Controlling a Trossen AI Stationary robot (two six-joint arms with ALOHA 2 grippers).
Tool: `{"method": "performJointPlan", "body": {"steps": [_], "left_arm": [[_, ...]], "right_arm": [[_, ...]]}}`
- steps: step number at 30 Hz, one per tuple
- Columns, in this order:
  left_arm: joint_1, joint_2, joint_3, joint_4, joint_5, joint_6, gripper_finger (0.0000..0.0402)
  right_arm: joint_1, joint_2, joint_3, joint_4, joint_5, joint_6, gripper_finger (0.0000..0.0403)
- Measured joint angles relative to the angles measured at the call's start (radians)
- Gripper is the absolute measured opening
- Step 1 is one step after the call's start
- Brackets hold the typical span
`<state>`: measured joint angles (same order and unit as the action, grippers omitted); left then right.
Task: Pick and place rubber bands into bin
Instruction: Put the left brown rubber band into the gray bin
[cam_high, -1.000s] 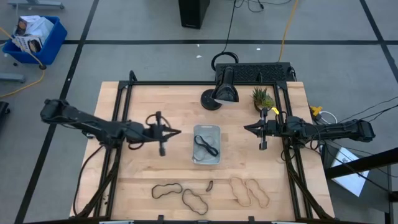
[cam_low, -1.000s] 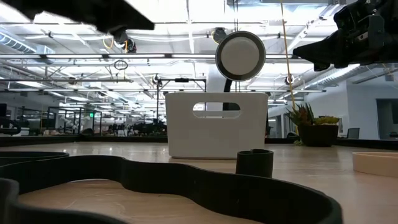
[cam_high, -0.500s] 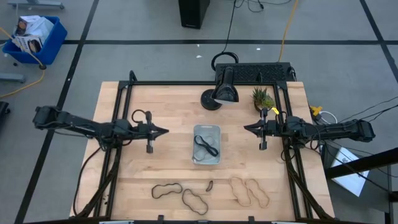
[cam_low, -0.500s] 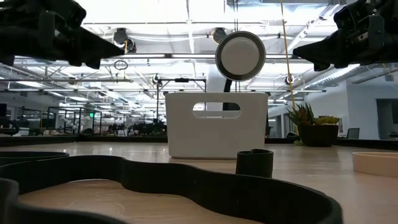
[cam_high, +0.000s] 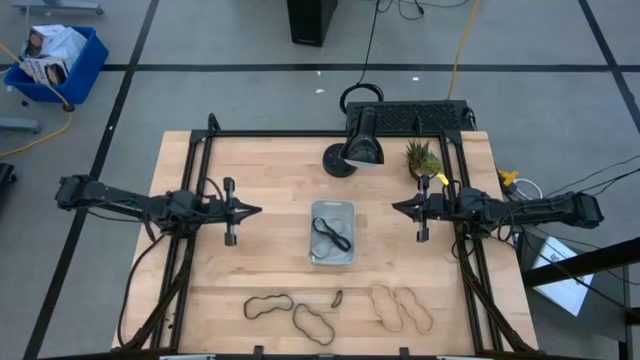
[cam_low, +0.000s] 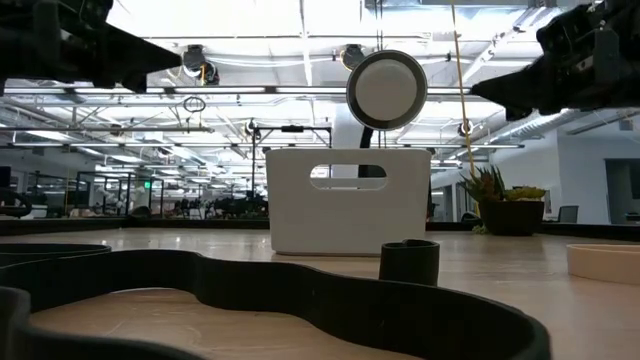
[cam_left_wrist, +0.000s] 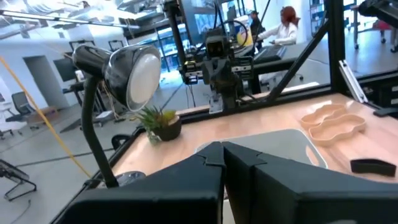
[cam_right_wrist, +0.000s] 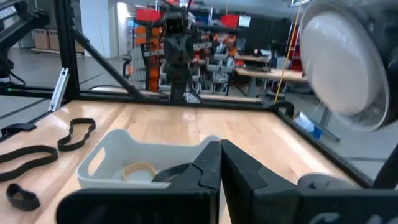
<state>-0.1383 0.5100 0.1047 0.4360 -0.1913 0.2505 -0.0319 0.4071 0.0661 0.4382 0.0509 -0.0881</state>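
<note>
Bin (cam_high: 332, 232) at bench (cam_high: 460, 310) centre holds one dark rubber band (cam_high: 331, 235), four loops (cam_high: 268, 305) and a small piece lie along the near edge; left hand (cam_high: 256, 210) and right hand (cam_high: 396, 207), both closed and empty, should open before descending squarely on a loop.

The bin (cam_high: 332, 232) stands at the centre of the tabletop (cam_high: 270, 170), with bare wood on its left and right sides. The left gripper (cam_high: 250, 210) and the right gripper (cam_high: 397, 206) hang over these strips, each clear of the bin rim, fingers closed. The far-centre zone is obstructed by the desk lamp (cam_high: 358, 145) and the potted plant (cam_high: 423, 156). Between the bin and the rubber bands (cam_high: 320, 324) along the near edge lies an unobstructed band of wood. The black frame rails (cam_high: 190, 180) border the left and right margins.
</note>
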Motion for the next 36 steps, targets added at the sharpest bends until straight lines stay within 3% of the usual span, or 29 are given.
{"method": "performJointPlan", "body": {"steps": [13, 16, 19, 27, 36], "left_arm": [[-0.002, 0.0, 0.0, -0.048, 0.007, -0.025, 0.0024], [-0.002, 0.0, 0.0, -0.047, 0.007, -0.027, 0.0031], [-0.002, 0.0, 0.0, -0.047, 0.007, -0.027, 0.0035], [-0.002, 0.0, 0.001, -0.052, 0.005, -0.054, 0.0037], [-0.002, 0.0, 0.001, -0.069, 0.002, -0.103, 0.0037]], "right_arm": [[0.006, 0.001, -0.02, 0.062, -0.012, -0.008, 0.0004], [0.052, 0.013, 0.007, 0.066, -0.094, -0.01, 0.0004], [0.145, 0.054, 0.078, 0.051, -0.093, -0.025, 0.0004], [0.455, 0.333, 0.253, -0.034, 0.251, -0.082, 0.0037], [0.698, 0.661, 0.413, -0.135, 0.473, 0.033, 0.0139]]}}
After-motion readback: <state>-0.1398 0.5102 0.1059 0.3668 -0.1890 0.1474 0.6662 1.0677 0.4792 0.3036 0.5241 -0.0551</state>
